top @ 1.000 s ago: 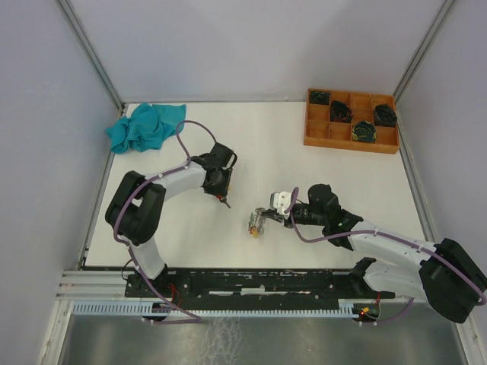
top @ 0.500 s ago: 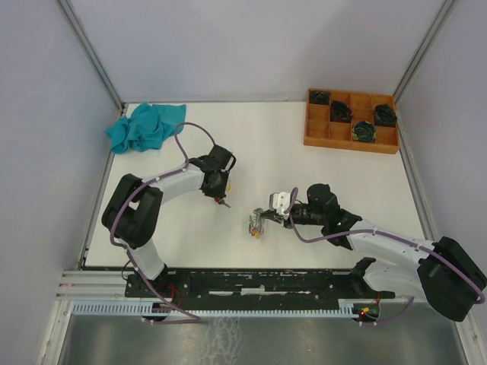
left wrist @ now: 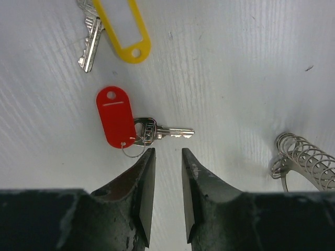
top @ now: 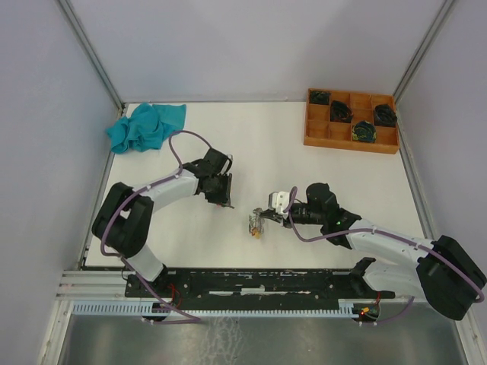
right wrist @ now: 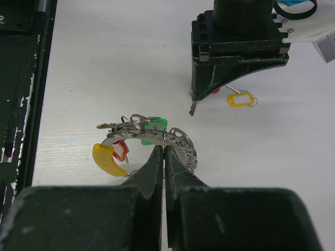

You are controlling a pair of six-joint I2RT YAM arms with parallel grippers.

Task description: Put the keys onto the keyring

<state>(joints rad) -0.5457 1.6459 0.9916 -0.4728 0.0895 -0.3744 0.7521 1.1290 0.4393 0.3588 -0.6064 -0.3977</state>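
Okay, left gripper [left wrist: 167, 152] hangs empty, jaws narrowly parted, red-tag key [left wrist: 157, 132] flat on table [left wrist: 235, 63] at its 12 o'clock; right gripper [right wrist: 165, 149] pinches keyring [right wrist: 184, 149] shut. Key looks light, thin, slippery; better grab its stiff plastic tag [left wrist: 115, 117] at 10 o'clock

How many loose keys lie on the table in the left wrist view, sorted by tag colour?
Red-tagged key: 1
Yellow-tagged key: 1
Total: 2
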